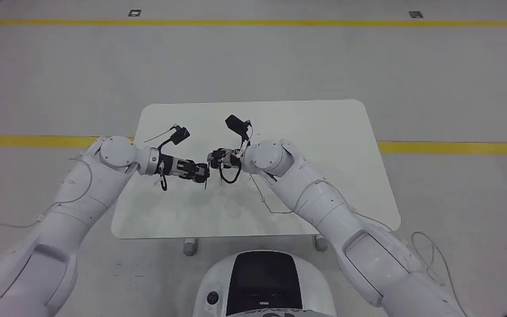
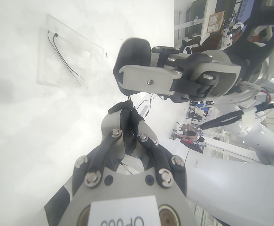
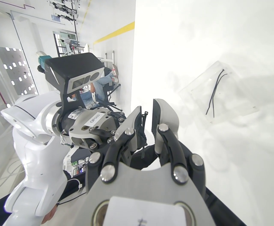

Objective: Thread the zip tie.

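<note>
Robotics lab or test hall, by the look. Pale grey floor (image 1: 71,79) marked with long yellow lines (image 1: 253,22); one white table (image 1: 341,135) standing alone in open space. Past the table's edge: racks of gear (image 3: 64,8) along the wall, a cardboard box (image 2: 216,20) among cluttered work desks (image 2: 195,21)

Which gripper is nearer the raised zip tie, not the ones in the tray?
Left. The left gripper is shut on the zip tie, pinching it at its tips. The right gripper is nearly shut around the tie's head end.

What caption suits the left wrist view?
Left hand grips a zip tie facing the right hand; two spares lie in a tray.
</note>
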Tool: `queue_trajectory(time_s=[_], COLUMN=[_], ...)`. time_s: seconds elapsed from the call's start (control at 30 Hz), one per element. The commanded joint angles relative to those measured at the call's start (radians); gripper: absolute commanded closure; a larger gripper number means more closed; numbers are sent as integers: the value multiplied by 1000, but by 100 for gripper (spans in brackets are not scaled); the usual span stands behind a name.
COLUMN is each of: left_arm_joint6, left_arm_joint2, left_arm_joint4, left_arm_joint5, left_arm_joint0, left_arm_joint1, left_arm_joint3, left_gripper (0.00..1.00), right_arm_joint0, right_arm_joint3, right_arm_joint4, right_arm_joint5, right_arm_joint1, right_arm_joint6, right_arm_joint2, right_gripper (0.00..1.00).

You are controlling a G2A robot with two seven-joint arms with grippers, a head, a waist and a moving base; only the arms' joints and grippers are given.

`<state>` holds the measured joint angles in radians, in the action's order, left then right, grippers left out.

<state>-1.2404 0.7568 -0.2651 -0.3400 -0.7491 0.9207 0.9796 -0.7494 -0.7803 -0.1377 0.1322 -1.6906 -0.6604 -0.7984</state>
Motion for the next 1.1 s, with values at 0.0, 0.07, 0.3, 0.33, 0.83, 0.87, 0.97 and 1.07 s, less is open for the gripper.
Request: queue_trajectory(time_s=[0.0, 0.07, 0.3, 0.33, 0.83, 0.87, 0.97, 1.07], left_arm_joint6=[0, 0, 0, 0, 3, 4, 5, 6], left_arm_joint2=[0, -1, -1, -1, 4, 5, 6, 7], left_arm_joint4=[-1, -2, -2, -2, -4, -5, -5, -5], left_arm_joint5=[0, 0, 0, 0, 0, 0, 0, 0], left_arm_joint0=[0, 0, 1, 1, -4, -4, -6, -6], left_arm_joint1=[0, 0, 0, 0, -3, -3, -3, -4], left_arm_joint3=[0, 0, -2, -3, 0, 0, -1, -3], left_gripper=[100, 100, 100, 100, 70, 71, 72, 73], right_arm_joint0=[0, 0, -2, -2, -11, -12, -15, -18], right_arm_joint3=[1, 2, 3, 3, -8, -9, -12, -16], right_arm_joint4=[0, 0, -5, -5, -14, -14, -15, -17], right_arm_joint5=[-1, -3, -5, -5, -4, -4, -4, -2], right_arm_joint1=[-1, -1, -3, -3, -4, -4, -4, -4], right_arm_joint6=[-1, 0, 5, 5, 9, 10, 17, 23], right_arm_joint2=[-1, -2, -4, -4, -13, -14, -17, -19], right_gripper=[90, 95, 100, 100, 100, 100, 100, 100])
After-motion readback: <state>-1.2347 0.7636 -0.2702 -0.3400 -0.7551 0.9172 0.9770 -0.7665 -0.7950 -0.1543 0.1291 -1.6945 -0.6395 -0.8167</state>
